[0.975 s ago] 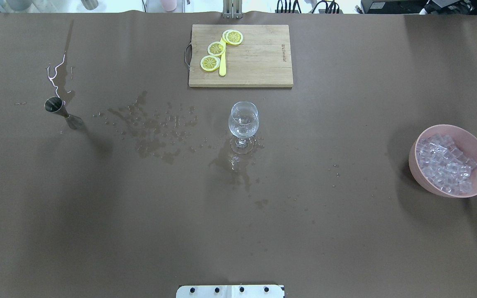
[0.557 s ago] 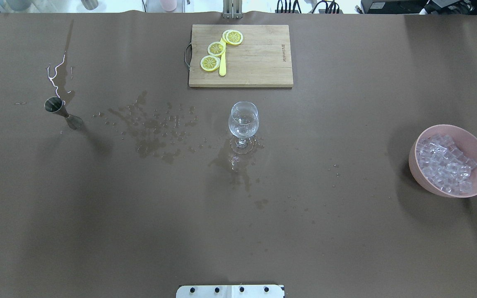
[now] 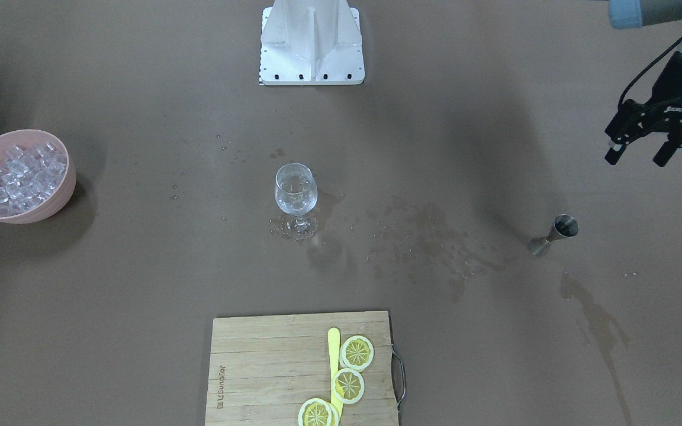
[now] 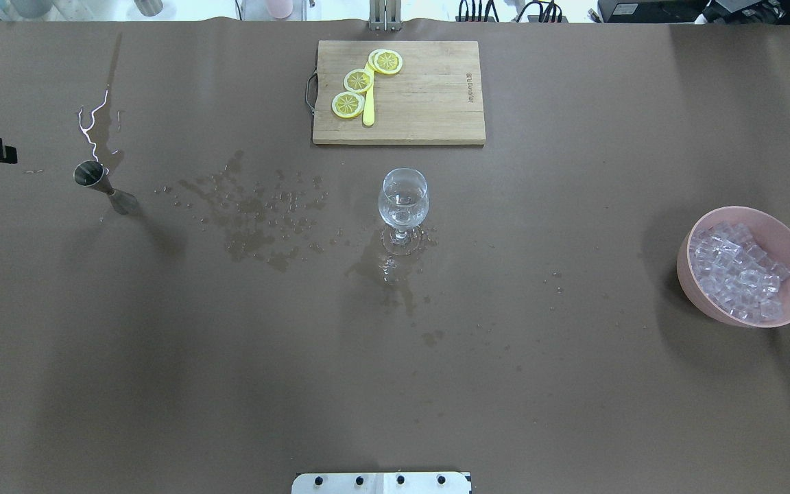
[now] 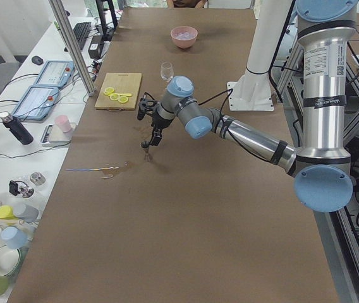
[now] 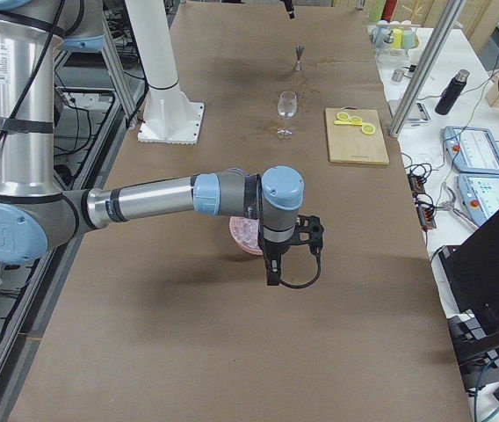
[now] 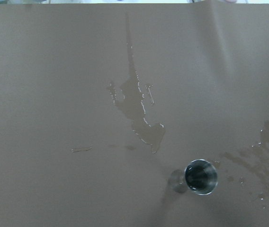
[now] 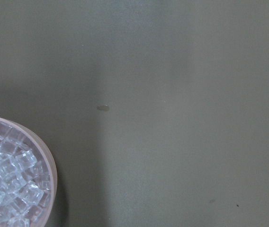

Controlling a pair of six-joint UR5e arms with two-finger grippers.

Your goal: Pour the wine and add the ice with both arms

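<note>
The left gripper (image 3: 638, 155) is seen hanging over the left end of the brown table (image 3: 140, 284), its jaws spread apart and nothing held between them. The steel jigger (image 3: 552, 235) is stood upright near it, untouched. The right gripper (image 6: 274, 268) is caught only in the right side view, hovering beside the pink bowl (image 3: 57, 201), and whether it is spread or closed cannot be told. The ice (image 3: 21, 174) is heaped in that bowl at the table's right end, well apart from the wine glass (image 3: 295, 192). The glass is stood at the centre, with wet splashes (image 3: 430, 242) spread from its foot toward the jigger. Lemon slices (image 3: 350, 378) are laid on the cutting board (image 3: 258, 367) at the far edge.
</note>
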